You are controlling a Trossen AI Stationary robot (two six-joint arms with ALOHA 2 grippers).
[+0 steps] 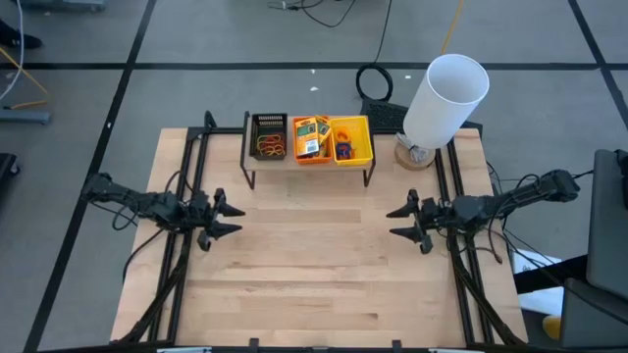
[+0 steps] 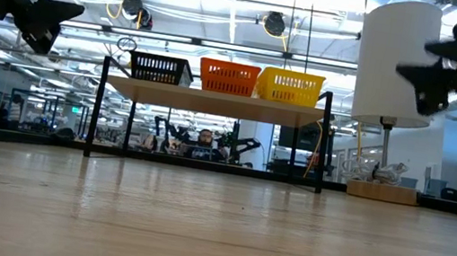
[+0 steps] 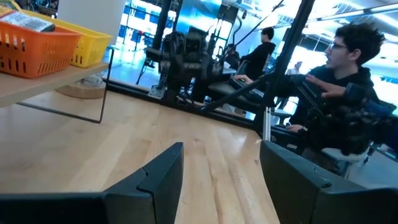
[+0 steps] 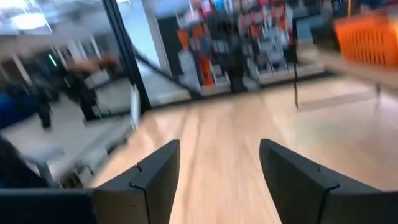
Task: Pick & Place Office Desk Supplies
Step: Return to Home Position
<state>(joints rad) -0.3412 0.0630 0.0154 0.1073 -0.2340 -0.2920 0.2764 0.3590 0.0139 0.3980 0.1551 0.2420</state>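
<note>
The office desk supplies lie in three bins on a low black-legged shelf (image 1: 257, 169) at the table's far middle. Yellow packs (image 1: 310, 135) fill the orange bin (image 2: 228, 77). Rubber bands lie in the black bin (image 1: 270, 147) and small blue and orange things in the yellow bin (image 1: 343, 149). My left gripper (image 1: 238, 219) (image 3: 221, 168) hovers open near the table's left edge, pointing level toward the middle. My right gripper (image 1: 392, 223) (image 4: 217, 165) hovers open near the right edge, facing it. Nothing is between either pair of fingers.
A big white cylinder (image 1: 444, 98) stands upright on a round wooden base at the far right corner. Bare wooden tabletop (image 1: 314, 265) stretches between the two grippers and toward the near edge. Beyond the table, people (image 3: 342, 81) sit at another station.
</note>
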